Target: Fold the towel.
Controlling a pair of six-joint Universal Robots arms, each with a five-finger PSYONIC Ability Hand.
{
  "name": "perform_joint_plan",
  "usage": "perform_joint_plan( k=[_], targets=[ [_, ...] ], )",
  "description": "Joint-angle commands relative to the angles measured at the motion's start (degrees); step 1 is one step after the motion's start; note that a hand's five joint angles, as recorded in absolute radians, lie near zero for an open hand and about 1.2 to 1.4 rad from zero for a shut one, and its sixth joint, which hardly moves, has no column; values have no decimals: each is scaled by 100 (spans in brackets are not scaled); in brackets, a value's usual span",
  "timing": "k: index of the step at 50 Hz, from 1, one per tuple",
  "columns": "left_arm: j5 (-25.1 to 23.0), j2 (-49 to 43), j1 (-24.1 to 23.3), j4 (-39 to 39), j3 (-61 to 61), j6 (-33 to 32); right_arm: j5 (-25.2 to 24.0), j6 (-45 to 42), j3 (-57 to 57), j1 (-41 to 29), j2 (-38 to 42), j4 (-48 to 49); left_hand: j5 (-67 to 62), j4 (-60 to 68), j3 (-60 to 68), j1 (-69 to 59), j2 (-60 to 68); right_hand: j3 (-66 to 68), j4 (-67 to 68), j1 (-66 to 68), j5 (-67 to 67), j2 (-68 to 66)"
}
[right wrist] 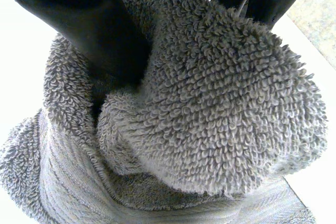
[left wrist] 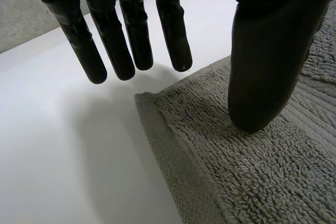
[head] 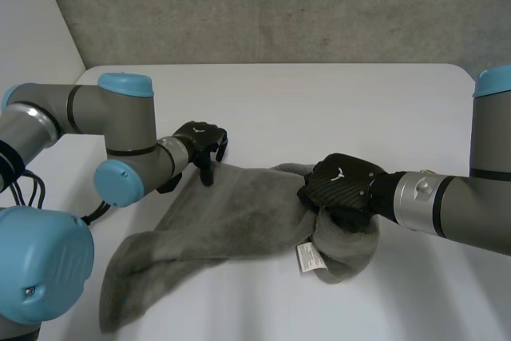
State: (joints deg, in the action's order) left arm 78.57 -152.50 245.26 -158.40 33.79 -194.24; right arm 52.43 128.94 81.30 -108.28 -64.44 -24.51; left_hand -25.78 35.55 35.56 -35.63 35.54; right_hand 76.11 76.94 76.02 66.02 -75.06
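The grey towel (head: pixel 231 213) lies rumpled across the counter (head: pixel 319 109). The right hand (head: pixel 342 184) is clenched round a thick wad at the towel's label (head: pixel 306 256) end. The left hand (head: pixel 201 140) is spread wide at the towel's far corner (left wrist: pixel 144 100), with its fingers (left wrist: pixel 131 45) straight just past it and its thumb (left wrist: pixel 262 77) low over the pile, gripping nothing. If the right hand pulls now, that unpinned corner would likely drag along and the towel bunch up. The wad probably holds several layers, so a fold could land lopsided.
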Motion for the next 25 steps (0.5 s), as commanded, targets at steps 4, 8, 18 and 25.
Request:
perform_joint_plan(
  k=[4,8,18,25],
  targets=[
    [-17,-8,-4,652,-583,79,4,0,0,0,11,7,-34,57,57,-49,58,389,306,398,398,-494],
    [-17,-52,-4,767,-901,132,4,-9,0,0,55,-2,33,-10,-11,18,-10,389,306,398,398,-494],
    [-17,-684,-4,978,-1542,141,83,-123,18,-26,63,-19,218,-196,-196,203,-195,389,306,398,398,-494],
    [-17,-808,-4,987,-1560,141,92,-132,9,-35,72,-10,218,-196,-196,203,-195,389,306,398,398,-494]
  ],
)
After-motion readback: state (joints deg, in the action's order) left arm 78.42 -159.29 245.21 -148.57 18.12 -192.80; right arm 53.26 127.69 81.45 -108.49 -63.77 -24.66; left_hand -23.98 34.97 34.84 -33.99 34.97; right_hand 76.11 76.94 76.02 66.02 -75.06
